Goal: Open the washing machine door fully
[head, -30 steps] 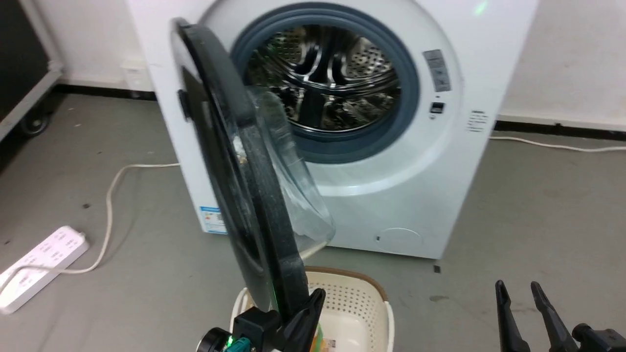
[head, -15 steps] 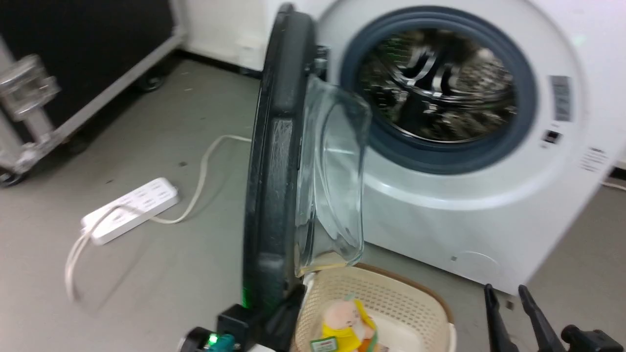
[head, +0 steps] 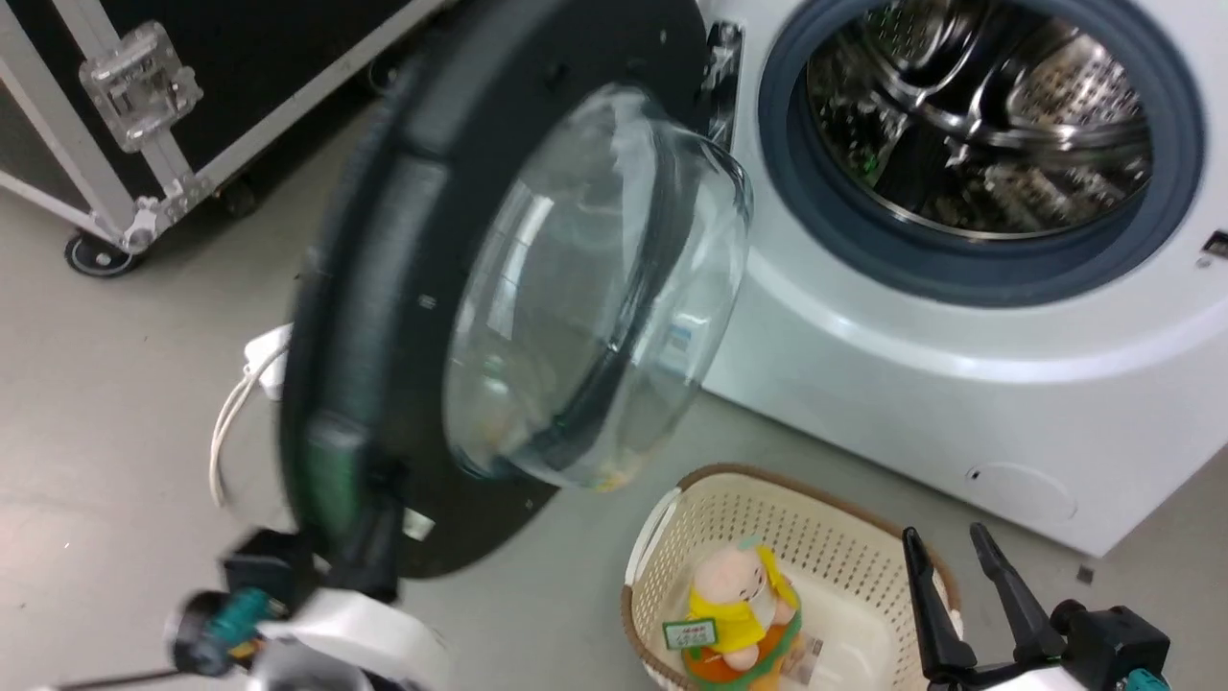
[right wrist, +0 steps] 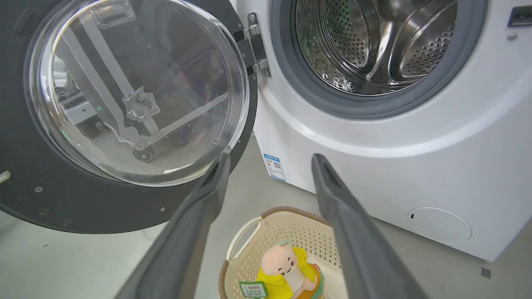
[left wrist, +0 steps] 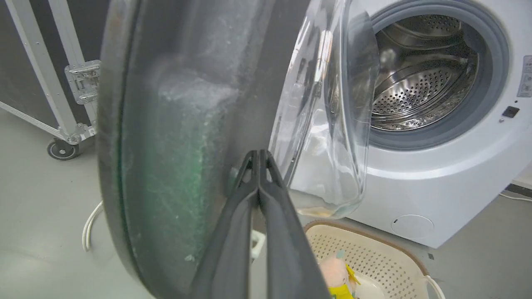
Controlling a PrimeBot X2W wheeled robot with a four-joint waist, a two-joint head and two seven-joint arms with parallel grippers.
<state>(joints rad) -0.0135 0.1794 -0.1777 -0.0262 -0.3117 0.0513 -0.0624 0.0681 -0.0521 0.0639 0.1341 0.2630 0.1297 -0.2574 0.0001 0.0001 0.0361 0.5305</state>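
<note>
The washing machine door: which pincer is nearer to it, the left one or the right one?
Left. The left pincer, shut, has its tips at the inner side of the door, low down. The right pincer, open, stands apart, by the right rim of the basket.

The right gripper (head: pixel 943 537) has two long, matte dark-grey fingers (right wrist: pixel 357 232) that taper to blunt points. Behind its jaws sits a black blocky mount (head: pixel 1113 624) with a teal plug (head: pixel 1146 679) at its edge, above a white casing (head: pixel 998 681). The left gripper (left wrist: pixel 258 155) has the same slim wedge fingers. Behind those jaws are a black block (head: pixel 259 571), a teal-green fitting (head: pixel 235 614) and a rounded white forearm shell (head: pixel 355 643).
</note>
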